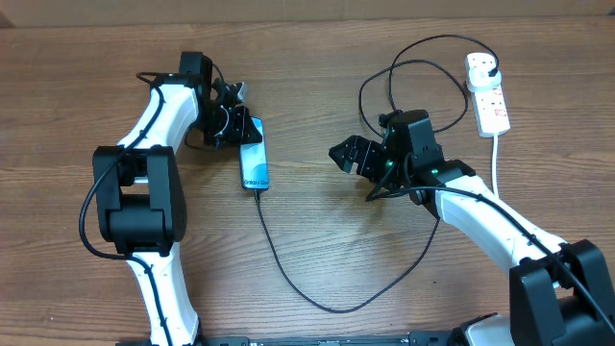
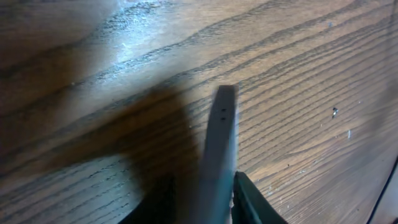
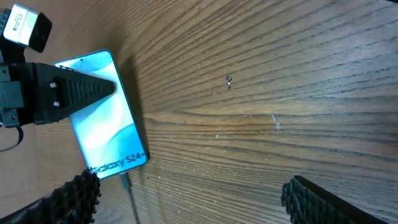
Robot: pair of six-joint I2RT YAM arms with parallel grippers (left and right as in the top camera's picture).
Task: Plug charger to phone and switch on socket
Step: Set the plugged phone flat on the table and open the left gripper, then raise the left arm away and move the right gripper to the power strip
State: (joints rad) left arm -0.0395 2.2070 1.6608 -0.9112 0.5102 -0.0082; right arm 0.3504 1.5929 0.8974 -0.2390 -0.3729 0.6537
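The phone [image 1: 255,165] is tilted on its edge with its blue screen up; it also shows in the right wrist view [image 3: 107,124]. My left gripper [image 1: 236,126] is opening around its top end. In the left wrist view the phone [image 2: 221,137] stands edge-on between the jaws [image 2: 208,202]. The charger cable [image 1: 288,274] runs from the phone's bottom edge, where its connector tip [image 3: 125,181] meets the phone, loops round and ends in a black plug [image 1: 488,67] in the white socket [image 1: 490,101]. My right gripper [image 1: 348,156] is open and empty, right of the phone; its fingers [image 3: 193,205] hover over bare wood.
The socket's thick white cord [image 1: 496,159] runs down the right side, behind my right arm. Cable loops [image 1: 404,77] lie above the right gripper. The table's far edge [image 1: 307,12] runs along the top.
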